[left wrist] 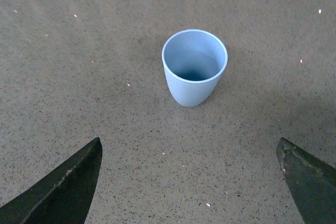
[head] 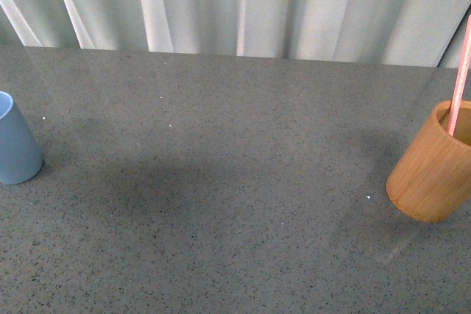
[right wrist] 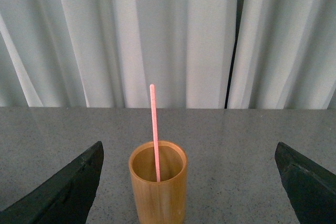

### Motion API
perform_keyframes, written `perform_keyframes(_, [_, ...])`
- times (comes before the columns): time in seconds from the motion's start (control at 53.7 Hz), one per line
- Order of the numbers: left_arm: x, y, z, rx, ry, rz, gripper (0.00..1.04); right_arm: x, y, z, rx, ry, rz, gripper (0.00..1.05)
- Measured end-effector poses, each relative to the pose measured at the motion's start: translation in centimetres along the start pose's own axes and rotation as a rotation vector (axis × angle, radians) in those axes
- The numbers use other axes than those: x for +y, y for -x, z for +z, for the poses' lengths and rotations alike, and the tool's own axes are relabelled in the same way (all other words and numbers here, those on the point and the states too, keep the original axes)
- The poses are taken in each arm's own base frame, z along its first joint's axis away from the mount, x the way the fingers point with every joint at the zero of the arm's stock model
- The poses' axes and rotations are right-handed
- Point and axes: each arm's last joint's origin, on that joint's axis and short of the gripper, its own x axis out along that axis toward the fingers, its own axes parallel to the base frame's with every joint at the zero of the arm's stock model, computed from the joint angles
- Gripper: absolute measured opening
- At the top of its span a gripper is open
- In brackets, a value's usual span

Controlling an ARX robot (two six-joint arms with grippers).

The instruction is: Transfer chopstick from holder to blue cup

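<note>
Chopstick: the chopstick [head: 459, 79] stands inside the holder [head: 430, 167], its lower end down in the well and its upper length rising clear of the rim. It leans slightly in the front view and its top is cut by the frame edge.
Holder: at about 3 o'clock on the bench [head: 235, 182] in the front view, partly out of frame.
Blue cup: the blue cup [head: 15, 145] sits at about 9 o'clock, well apart from the holder. It is upright, and the left wrist view shows it empty.
Left fingers: the left fingers [left wrist: 63, 187] are spread wide above the bench with the cup ahead between them, grasping nothing.
Right fingers: the right fingers [right wrist: 58, 192] are spread wide and face the holder and stick. They touch neither and hold nothing.
Backdrop: a pale curtain [head: 235, 5] hangs at 12 o'clock behind the bench.
Done: nothing of the transfer shows as done, and the stick has not been gripped.
Left to do: by my reading, close on the stick above the rim, draw it straight up and out, carry it across toward 9 o'clock, then lower it into the cup and let go.
</note>
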Motion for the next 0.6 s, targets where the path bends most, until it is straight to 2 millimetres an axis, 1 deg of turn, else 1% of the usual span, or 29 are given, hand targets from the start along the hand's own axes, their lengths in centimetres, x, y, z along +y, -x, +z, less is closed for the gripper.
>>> perform_keyframes(0.075, [0.4,-1.6,1.3,0.092,-0.033,-0.007,0.98,0.0,0.0,0.0,0.000,0.000,0.000,0.95])
perform_keyframes(0.149, [1.0,-4.1,3.3,0.175,-0.067,-0.010,0.98,0.0,0.0,0.0,0.000,0.000,0.000,0.95])
perform_keyframes(0.298, [1.7,-6.7,5.5,0.217,-0.081,0.008,0.98,0.0,0.0,0.0,0.000,0.000,0.000,0.95])
perform_keyframes(0.317, [1.7,-6.9,5.6,0.220,-0.083,0.008,0.98,0.0,0.0,0.0,0.000,0.000,0.000,0.95])
perform_keyframes(0.391, [1.9,-8.8,6.3,0.253,-0.090,0.021,0.98,0.0,0.0,0.0,0.000,0.000,0.000,0.95])
perform_keyframes(0.503, [1.9,-11.2,6.4,0.313,-0.096,0.039,0.98,0.0,0.0,0.0,0.000,0.000,0.000,0.95])
perform_keyframes(0.596, [1.8,-12.1,6.4,0.330,-0.092,0.044,0.98,0.0,0.0,0.0,0.000,0.000,0.000,0.95])
